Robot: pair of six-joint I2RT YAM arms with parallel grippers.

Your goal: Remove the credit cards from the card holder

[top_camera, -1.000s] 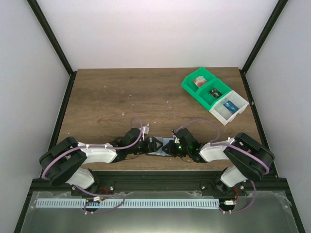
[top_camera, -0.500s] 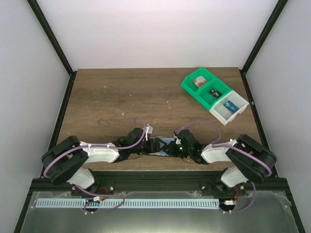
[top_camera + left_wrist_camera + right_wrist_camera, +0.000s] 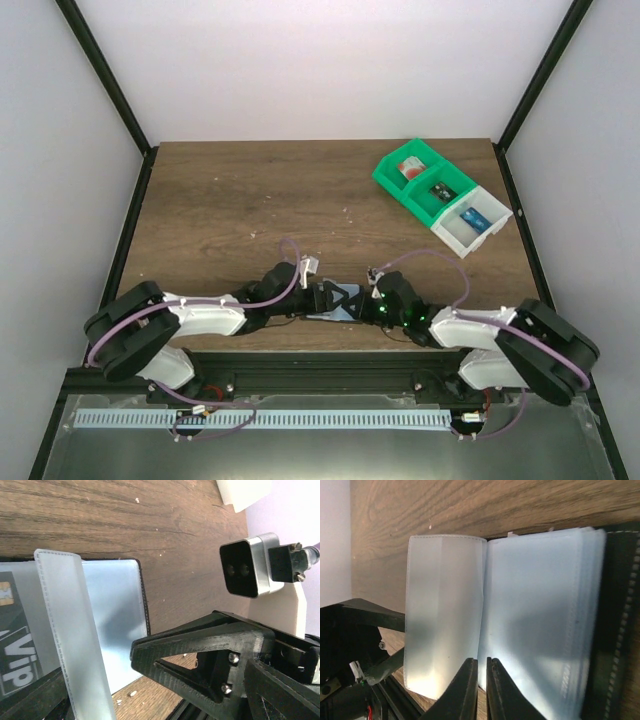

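Top external: my left arm (image 3: 200,315) and right arm (image 3: 480,330) lie low, wrists meeting over the card holder (image 3: 338,303) at the near edge of the table (image 3: 220,200).
Left claw (image 3: 318,298) splayed around it; right claw (image 3: 481,680) clenched at its sleeve fold; a credit card (image 3: 15,650) sits sleeved inside.

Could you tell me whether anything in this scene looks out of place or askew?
Only one thing: a translucent sleeve of the open card holder, lying near the front edge of the table, stands up in a curl instead of lying flat. A card marked VIP sits in a pocket beside it.
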